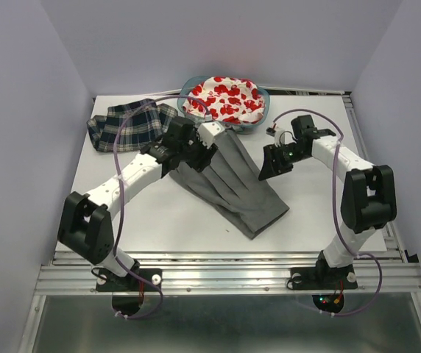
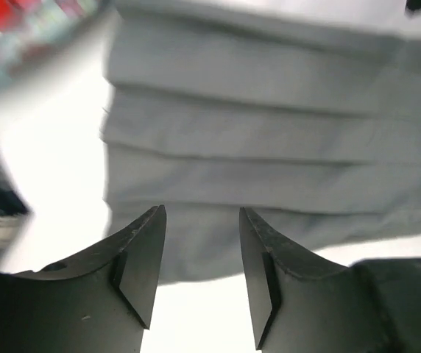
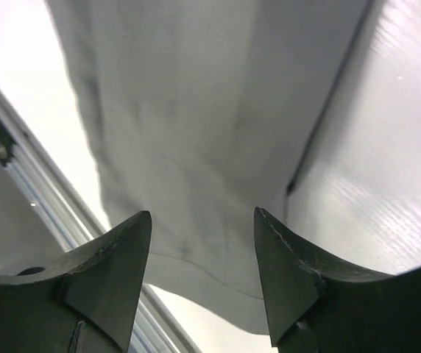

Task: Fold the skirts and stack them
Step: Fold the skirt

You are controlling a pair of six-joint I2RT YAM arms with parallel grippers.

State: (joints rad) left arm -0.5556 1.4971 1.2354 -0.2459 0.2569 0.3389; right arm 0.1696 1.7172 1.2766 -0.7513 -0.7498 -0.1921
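The plain grey pleated skirt lies flat and slantwise in the middle of the table. My left gripper hovers over its far left end, jaws open, with only grey pleats beyond the empty fingertips. My right gripper is at the skirt's right edge, open too, grey cloth below its empty gap. The plaid skirt lies folded at the back left. The white skirt with red print rests in the basket.
The teal basket stands at the back centre, just beyond the grey skirt. White tabletop shows bare in front of the skirt. A metal rail runs along the near edge, and walls close in the table's sides.
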